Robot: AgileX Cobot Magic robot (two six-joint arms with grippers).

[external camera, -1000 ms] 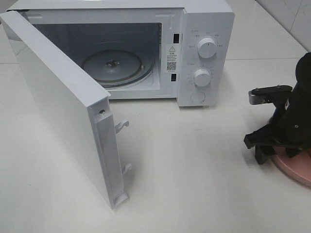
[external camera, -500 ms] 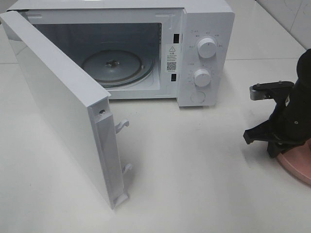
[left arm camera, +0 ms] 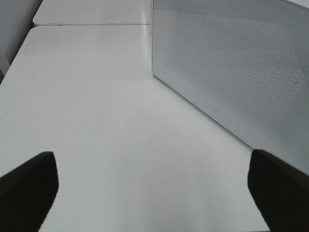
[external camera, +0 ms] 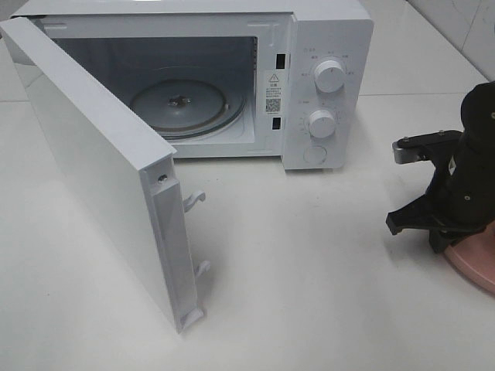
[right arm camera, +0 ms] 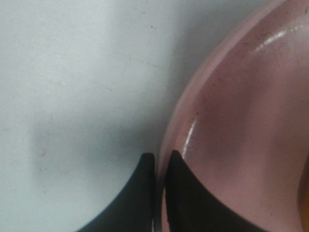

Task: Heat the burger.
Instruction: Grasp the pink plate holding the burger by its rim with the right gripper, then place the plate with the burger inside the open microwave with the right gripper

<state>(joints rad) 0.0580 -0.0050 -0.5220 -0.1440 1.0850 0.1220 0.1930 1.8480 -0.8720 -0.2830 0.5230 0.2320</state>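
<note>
Between the closed jaws of the right gripper the rim of the pink plate is pinched; the burger, only its edge in view, is farther inward; the open microwave lies well to its left.

The microwave cavity is gaping at upper center, with its turntable lying bare. The open door is jutting diagonally across the left half, its 2 latch hooks poking rightward. Bare table is stretching from the cavity mouth toward lower right. At the right edge, the right gripper is pinching the pink plate, and both are crowding that side.
</note>
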